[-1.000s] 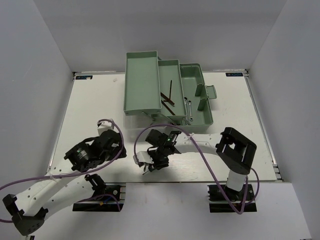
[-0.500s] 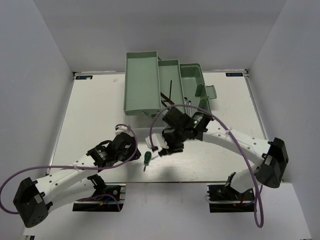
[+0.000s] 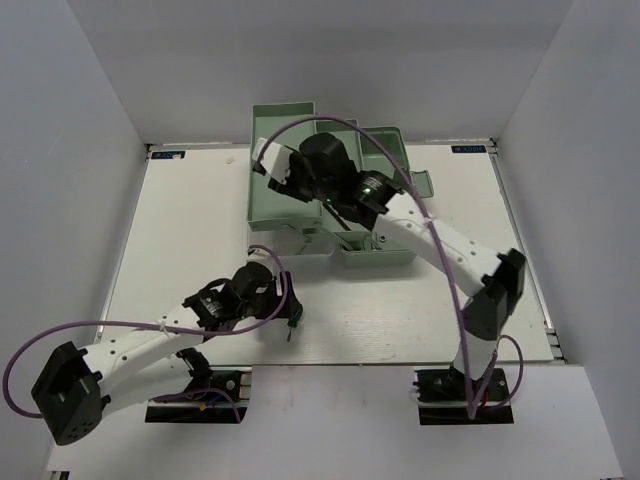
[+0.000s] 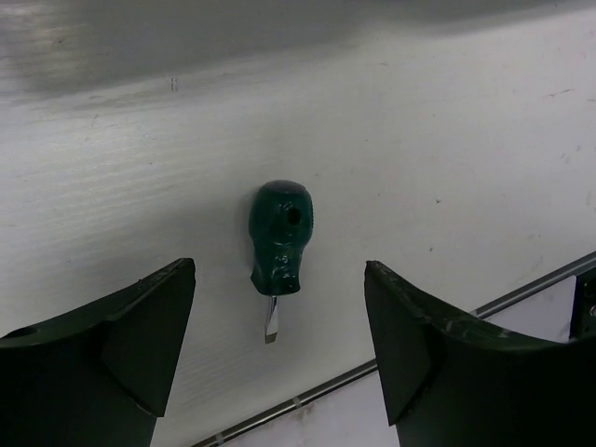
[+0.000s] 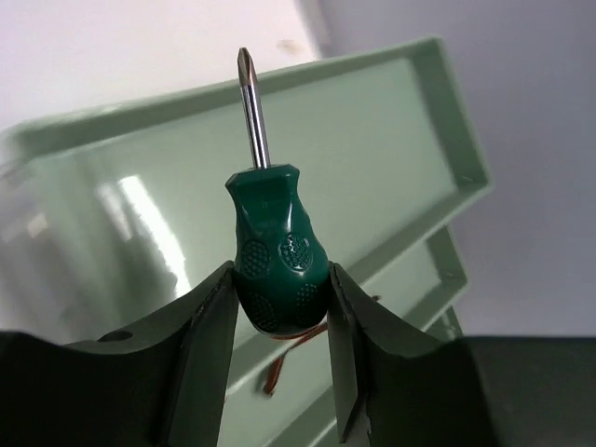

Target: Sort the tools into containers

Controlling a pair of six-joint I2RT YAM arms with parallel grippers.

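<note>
Right gripper clamped on the bulbous handle of a green Phillips screwdriver, tip up, over the toolbox's far-left tray. Left gripper spread wide, nothing held, above a flat-blade green screwdriver lying on the table near the front edge, blade toward that edge. Risks: released from height, the Phillips may bounce off the tray wall and out. An off-centre close could roll the round handle off the table.
</note>
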